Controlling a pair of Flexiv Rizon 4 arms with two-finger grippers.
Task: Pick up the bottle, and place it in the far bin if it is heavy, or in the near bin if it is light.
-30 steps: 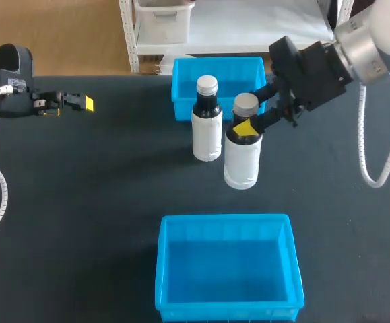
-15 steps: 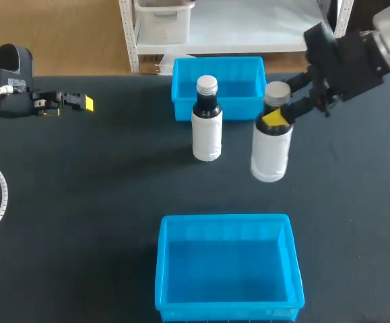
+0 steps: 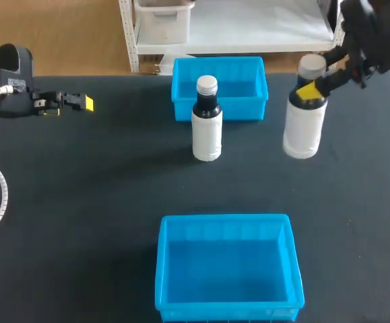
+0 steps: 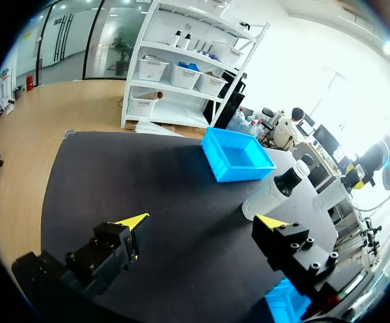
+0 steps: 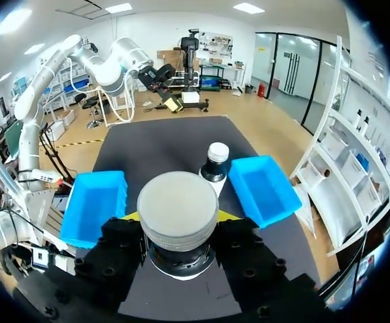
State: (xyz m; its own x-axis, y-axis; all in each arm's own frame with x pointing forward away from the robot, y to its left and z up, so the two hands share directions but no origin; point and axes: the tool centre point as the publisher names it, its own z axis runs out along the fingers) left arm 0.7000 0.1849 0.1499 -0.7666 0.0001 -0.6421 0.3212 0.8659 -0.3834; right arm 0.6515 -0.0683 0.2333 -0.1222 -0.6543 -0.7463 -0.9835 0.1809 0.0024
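White bottle (image 3: 304,131), grey cap, upright, prob. lifted, right of far bin (image 3: 183,109), near bin (image 3: 161,269) well apart

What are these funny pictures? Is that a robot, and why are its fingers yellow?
Yes, it is a robot with two arms at a black table. One picture looks down from above. The two round ones come from small cameras on its wrists. On the table are a standing bottle, a blue far bin and a blue near bin. The right gripper pinches the held bottle by its neck. The yellow tips mark its fingers. The left gripper is open and holds nothing.
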